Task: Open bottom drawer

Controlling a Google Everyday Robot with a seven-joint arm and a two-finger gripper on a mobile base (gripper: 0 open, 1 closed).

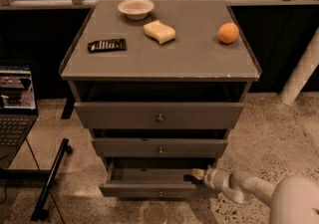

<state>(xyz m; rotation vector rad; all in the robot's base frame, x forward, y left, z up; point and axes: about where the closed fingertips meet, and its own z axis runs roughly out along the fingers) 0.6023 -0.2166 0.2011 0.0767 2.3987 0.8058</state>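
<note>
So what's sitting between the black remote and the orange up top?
A yellow sponge, in the camera view. The gripper is down at the right end of the bottom drawer.
</note>
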